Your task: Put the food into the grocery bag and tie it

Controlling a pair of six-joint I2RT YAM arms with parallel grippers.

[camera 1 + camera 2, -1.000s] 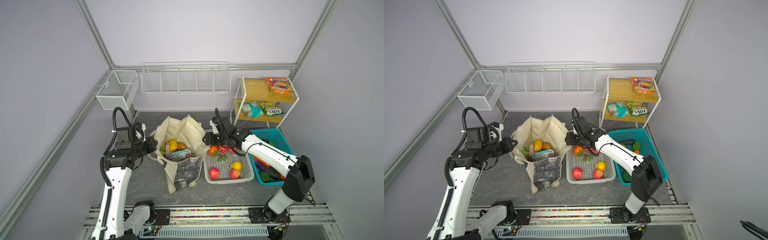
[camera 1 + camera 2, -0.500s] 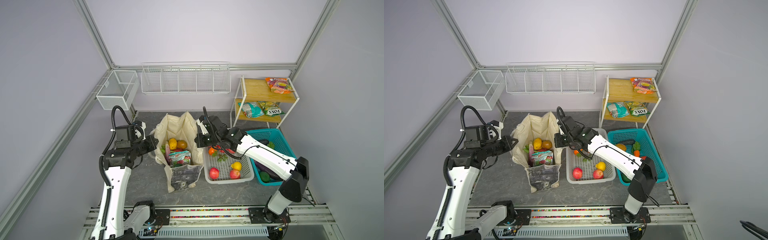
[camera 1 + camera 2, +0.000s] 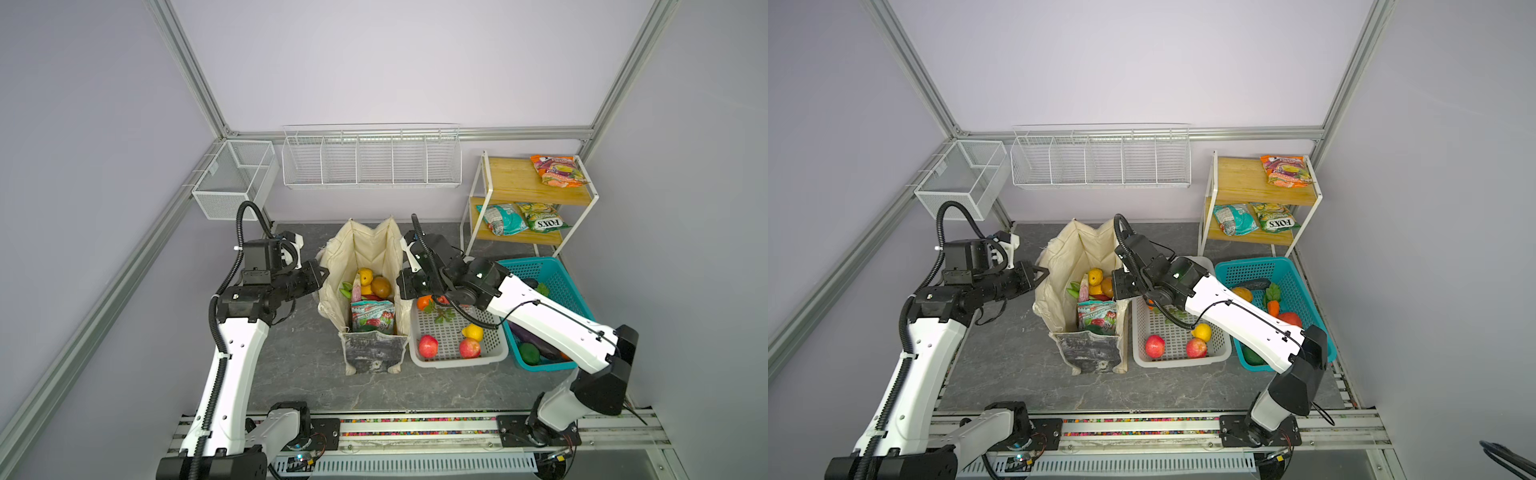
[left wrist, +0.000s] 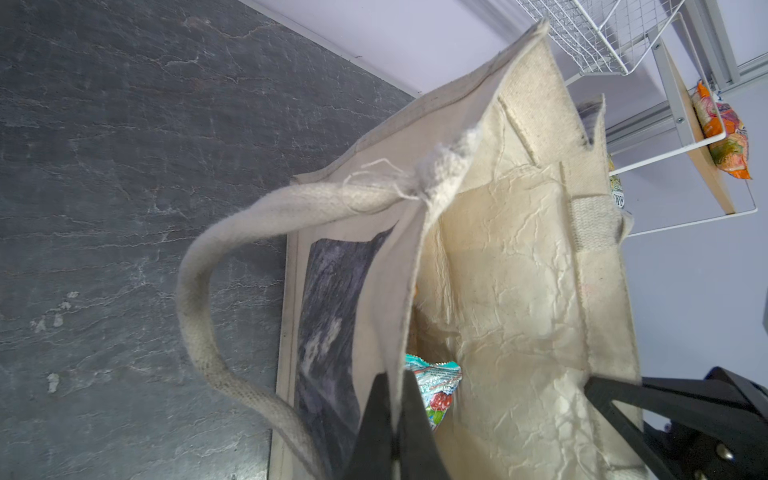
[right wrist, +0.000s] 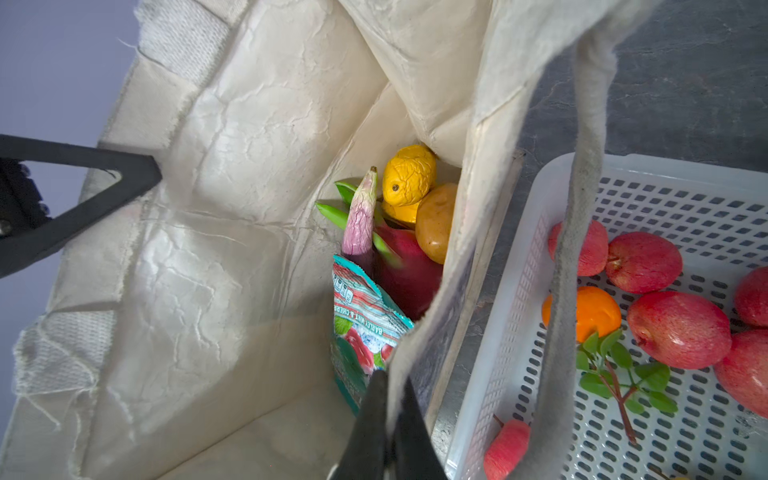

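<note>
Cream grocery bag (image 3: 365, 245), rims in both arms' fingers (image 4: 374, 428)

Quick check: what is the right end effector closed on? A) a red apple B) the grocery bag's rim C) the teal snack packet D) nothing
B: in the right wrist view the right end effector is shut with the cream rim of the grocery bag pinched between its fingers.

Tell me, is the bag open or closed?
Open. The bag gapes wide, with fruit and a packet showing inside. The left tool and right tool each pinch a side of its rim.
</note>
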